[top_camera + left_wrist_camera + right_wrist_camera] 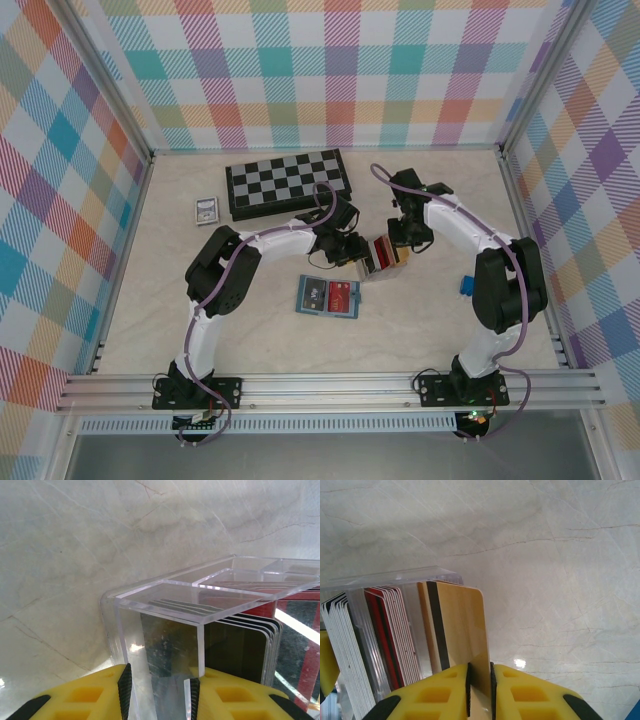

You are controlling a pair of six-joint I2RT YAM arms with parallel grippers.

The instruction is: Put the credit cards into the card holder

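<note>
A clear acrylic box (383, 255) stands mid-table, packed with upright credit cards in red (380, 625), dark (245, 645) and tan. My left gripper (158, 680) grips the box's end wall (165, 597) between its pads; in the top view it (352, 250) is at the box's left side. My right gripper (480, 672) is closing on an orange-tan card (462, 625) with a black stripe, upright at the box's right end; seen from above it (402, 245) is over that end. The teal card holder (328, 296) lies open in front, a dark and a red card on it.
The black-and-white chessboard (288, 182) lies at the back. A small silver-grey framed rectangle (207, 209) sits to its left. A small blue object (466, 287) rests by the right arm. Plaid walls and metal rails enclose the marble-patterned table (160, 310).
</note>
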